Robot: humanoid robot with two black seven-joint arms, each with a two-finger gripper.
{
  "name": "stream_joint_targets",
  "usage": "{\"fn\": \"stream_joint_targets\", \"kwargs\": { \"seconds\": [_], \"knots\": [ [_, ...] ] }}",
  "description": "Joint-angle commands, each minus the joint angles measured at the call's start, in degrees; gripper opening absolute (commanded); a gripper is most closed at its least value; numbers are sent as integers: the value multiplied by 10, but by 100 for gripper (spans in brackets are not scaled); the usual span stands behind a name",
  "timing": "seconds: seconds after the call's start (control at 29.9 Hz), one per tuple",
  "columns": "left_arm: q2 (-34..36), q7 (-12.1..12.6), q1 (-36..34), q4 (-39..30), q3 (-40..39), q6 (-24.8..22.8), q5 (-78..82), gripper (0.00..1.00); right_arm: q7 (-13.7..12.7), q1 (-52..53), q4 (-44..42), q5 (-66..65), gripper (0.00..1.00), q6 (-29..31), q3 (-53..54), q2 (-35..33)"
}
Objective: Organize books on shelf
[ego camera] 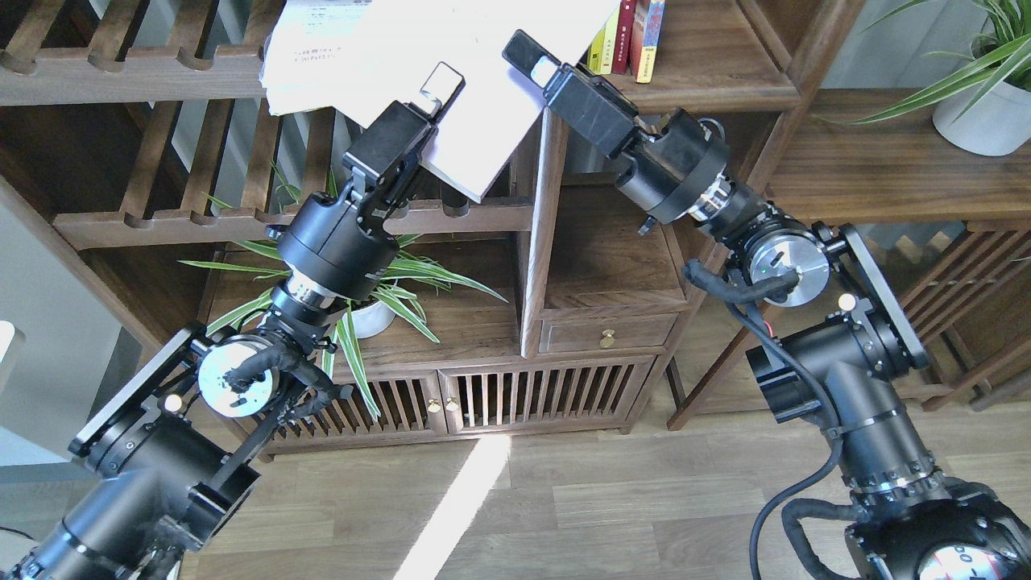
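Note:
A large white book [499,56] is tilted in the air at the top middle, its right corner against the post of the shelf [709,76]. My left gripper [436,95] is shut on the book's lower edge, one finger lying on its cover. A second pale book [310,60] with fine print lies on the slatted rack behind it. My right gripper [527,58] reaches in from the right and sits at the white book's right edge; its two fingers cannot be told apart. Several upright books [632,36] stand on the shelf board.
A potted spider plant [362,282] stands on the low cabinet under my left arm. A lower compartment [612,250] sits above a small drawer [606,333]. A white plant pot [979,117] stands on the wide board at right. Slatted racks [121,76] fill the left.

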Motion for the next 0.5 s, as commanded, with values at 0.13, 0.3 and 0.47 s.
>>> {"fn": "stream_joint_targets", "kwargs": {
  "seconds": [0.13, 0.3, 0.47],
  "knots": [
    [2, 0, 3, 0, 17, 0, -1, 2, 0, 5, -1, -4, 73, 0, -11, 4],
    [4, 0, 3, 0, 17, 0, -1, 3, 0, 13, -1, -7, 73, 0, -12, 9],
    [7, 0, 5, 0, 16, 0, -1, 6, 0, 14, -1, -7, 64, 0, -15, 16]
  ]
}}
